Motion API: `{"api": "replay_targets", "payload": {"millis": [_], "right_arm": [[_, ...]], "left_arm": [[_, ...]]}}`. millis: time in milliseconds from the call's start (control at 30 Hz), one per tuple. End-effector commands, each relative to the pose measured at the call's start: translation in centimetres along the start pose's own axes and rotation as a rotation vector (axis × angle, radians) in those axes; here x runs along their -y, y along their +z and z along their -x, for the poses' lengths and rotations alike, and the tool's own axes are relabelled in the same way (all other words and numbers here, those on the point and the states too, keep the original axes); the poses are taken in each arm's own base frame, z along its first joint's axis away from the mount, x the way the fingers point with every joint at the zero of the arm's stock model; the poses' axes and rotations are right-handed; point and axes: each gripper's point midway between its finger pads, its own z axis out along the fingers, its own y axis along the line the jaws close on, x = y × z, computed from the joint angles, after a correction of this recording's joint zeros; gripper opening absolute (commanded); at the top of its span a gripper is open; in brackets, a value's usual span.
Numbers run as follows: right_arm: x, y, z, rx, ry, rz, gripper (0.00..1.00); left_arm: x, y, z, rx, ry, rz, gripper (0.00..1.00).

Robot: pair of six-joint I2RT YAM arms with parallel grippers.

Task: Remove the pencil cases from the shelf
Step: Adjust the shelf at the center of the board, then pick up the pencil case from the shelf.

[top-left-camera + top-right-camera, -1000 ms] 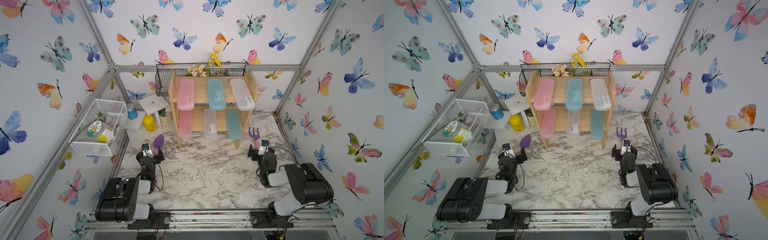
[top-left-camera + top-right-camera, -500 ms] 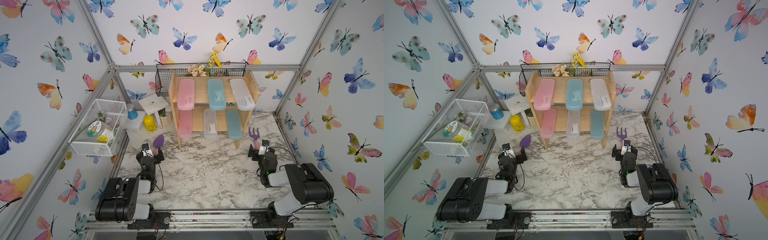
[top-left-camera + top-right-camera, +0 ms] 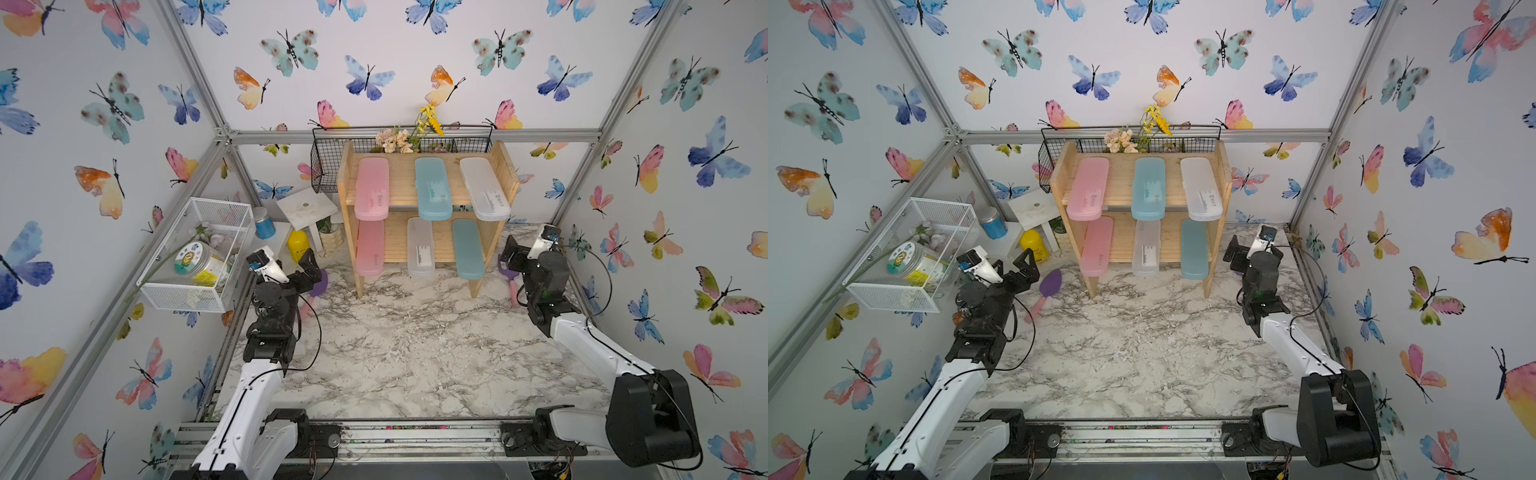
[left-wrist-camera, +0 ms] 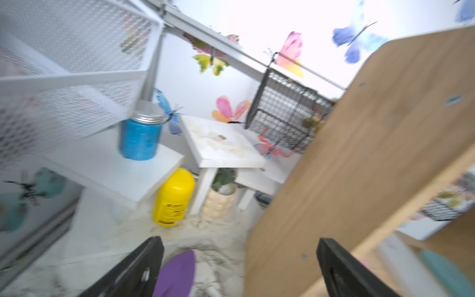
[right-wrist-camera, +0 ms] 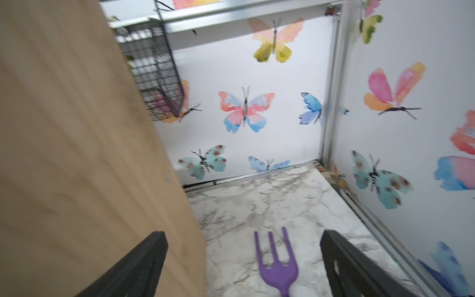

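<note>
All six pencil cases sit on the pine shelf (image 3: 428, 195), none removed yet. Top tier: pink case (image 3: 372, 188), teal case (image 3: 433, 188), frosted clear case (image 3: 484, 188). Lower tier: another pink case (image 3: 370, 253), a clear case (image 3: 420, 247) and a teal case (image 3: 468, 248). Every one overhangs the front edge of its tier, and that is the gift here.

The left gripper (image 3: 305, 270) hovers over the purple trowel (image 3: 1049, 283), jaws spread wide, holding nothing. The right gripper (image 3: 512, 258) is just outside the shelf's side panel, above the purple fork (image 5: 276, 262), equally wide and empty.

These cases look like thin, hollow plastic: light, fairly stiff, and probably slick. I'd pinch the overhanging end across its narrow width, or top to bottom, and not squeeze hard, since a shell like this may flex or pop out. Slide each one forward rather than lift, so the upper tier isn't struck.
</note>
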Motion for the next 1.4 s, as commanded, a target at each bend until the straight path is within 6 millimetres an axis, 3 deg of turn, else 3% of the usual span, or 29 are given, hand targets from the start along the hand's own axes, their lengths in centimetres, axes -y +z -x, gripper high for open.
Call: {"api": "replay_targets", "payload": {"millis": [0, 167, 367, 600, 733, 967, 1100, 1267, 1367], "right_arm": [[-1.0, -2.2, -4.0, -0.228, -0.072, -0.047, 0.99], [-0.9, -4.8, -4.6, -0.309, -0.057, -0.011, 0.99], [0.8, -6.5, -4.1, -0.346, -0.09, -0.084, 0.99], [1.0, -6.9, -5.1, -0.364, -0.087, -0.083, 0.99], [1.1, -7.2, -4.8, -0.36, -0.09, -0.08, 0.99], [0.9, -7.6, -4.7, -0.358, -0.086, -0.057, 0.99], [0.9, -7.7, -5.1, -0.366, -0.086, -0.053, 0.99], [0.7, -7.6, -5.4, -0.372, -0.083, -0.045, 0.98], [0.7, -7.7, -5.4, -0.373, -0.082, -0.042, 0.98]], "left_arm": [[3.6, -2.0, -5.9, -0.345, -0.362, -0.172, 0.99], [7.0, -3.0, -7.8, -0.528, -0.569, -0.335, 0.99], [7.9, -3.0, -9.8, -0.63, -0.648, -0.367, 0.99], [11.0, -1.9, -12.4, -0.711, -0.708, -0.466, 0.99], [11.4, -0.4, -13.1, -0.723, -0.719, -0.453, 0.98], [10.5, 1.6, -13.1, -0.669, -0.752, -0.397, 0.88], [10.4, 2.2, -13.2, -0.654, -0.77, -0.397, 0.77], [10.2, 2.6, -13.4, -0.647, -0.778, -0.386, 0.56], [10.2, 2.9, -13.5, -0.645, -0.779, -0.386, 0.49]]}}
